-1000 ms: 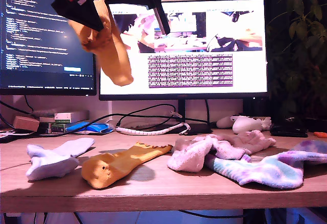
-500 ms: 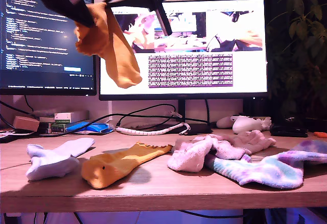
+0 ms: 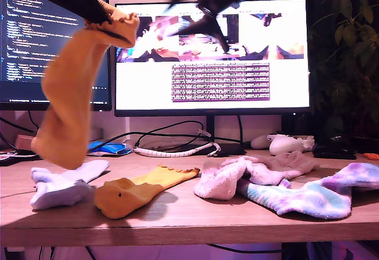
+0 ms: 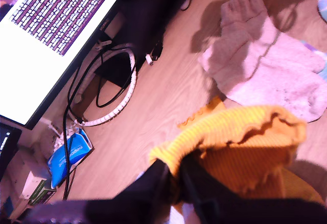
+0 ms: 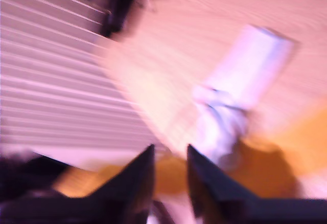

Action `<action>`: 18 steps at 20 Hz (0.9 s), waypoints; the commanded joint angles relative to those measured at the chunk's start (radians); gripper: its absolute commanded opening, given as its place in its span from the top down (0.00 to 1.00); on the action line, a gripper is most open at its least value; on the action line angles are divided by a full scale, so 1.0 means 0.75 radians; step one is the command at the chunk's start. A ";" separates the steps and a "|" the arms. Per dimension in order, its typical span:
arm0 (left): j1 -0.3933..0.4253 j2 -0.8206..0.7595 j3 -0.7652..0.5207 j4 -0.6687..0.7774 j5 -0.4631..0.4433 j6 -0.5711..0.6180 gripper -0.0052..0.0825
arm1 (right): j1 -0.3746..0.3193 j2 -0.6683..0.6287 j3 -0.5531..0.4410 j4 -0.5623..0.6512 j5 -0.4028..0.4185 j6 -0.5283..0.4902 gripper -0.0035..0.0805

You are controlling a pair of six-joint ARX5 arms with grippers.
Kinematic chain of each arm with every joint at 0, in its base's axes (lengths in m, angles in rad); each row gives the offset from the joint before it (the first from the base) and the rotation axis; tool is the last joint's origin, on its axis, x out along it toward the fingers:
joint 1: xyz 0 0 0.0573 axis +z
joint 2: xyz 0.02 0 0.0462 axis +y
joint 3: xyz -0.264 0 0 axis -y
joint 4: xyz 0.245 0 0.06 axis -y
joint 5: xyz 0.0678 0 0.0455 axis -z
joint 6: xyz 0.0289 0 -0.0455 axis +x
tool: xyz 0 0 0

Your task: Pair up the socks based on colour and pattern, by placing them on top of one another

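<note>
A mustard-orange ribbed sock (image 3: 68,100) hangs high over the exterior view's left, its toe just above the lavender-white sock (image 3: 65,183). My first gripper (image 3: 102,15) is shut on its frilly cuff (image 4: 245,132), with the dark fingers (image 4: 171,175) pinching the fabric. A matching orange sock (image 3: 133,189) lies flat on the desk. Fluffy pink socks (image 3: 237,174) lie piled mid-desk, and a tie-dye sock (image 3: 308,195) lies toward the exterior view's right. My second gripper (image 3: 210,11) is motion-blurred above the middle monitor. Its fingers (image 5: 145,173) stand slightly apart with nothing between them.
Two monitors (image 3: 213,58) stand behind the desk, with cables (image 3: 172,147) trailing under them. A white game controller (image 3: 287,143) and a plant (image 3: 349,47) are at the exterior view's right. Small boxes (image 3: 71,138) and a blue item (image 3: 106,147) sit at its back left.
The held orange sock has swung down toward the exterior view's left and now hangs at full length. My second gripper has moved right, away from the sock's cuff.
</note>
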 commanded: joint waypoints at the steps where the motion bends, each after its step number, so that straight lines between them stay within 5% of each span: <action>1: 0.010 0.005 0.003 0.005 0.012 -0.009 0.97 | 0.016 -0.084 0.015 -0.124 0.230 -0.204 0.97; 4: 0.014 0.005 0.003 0.003 0.069 -0.042 0.97 | 0.040 -0.155 0.011 -0.271 0.536 -0.354 0.97; 10: 0.067 0.009 0.004 0.078 0.175 -0.238 0.97 | 0.074 -0.387 -0.102 -0.233 0.709 -0.372 0.97; 18: 0.087 0.018 0.003 0.202 0.286 -0.415 0.97 | 0.071 -0.917 -0.820 0.344 0.958 -0.302 0.97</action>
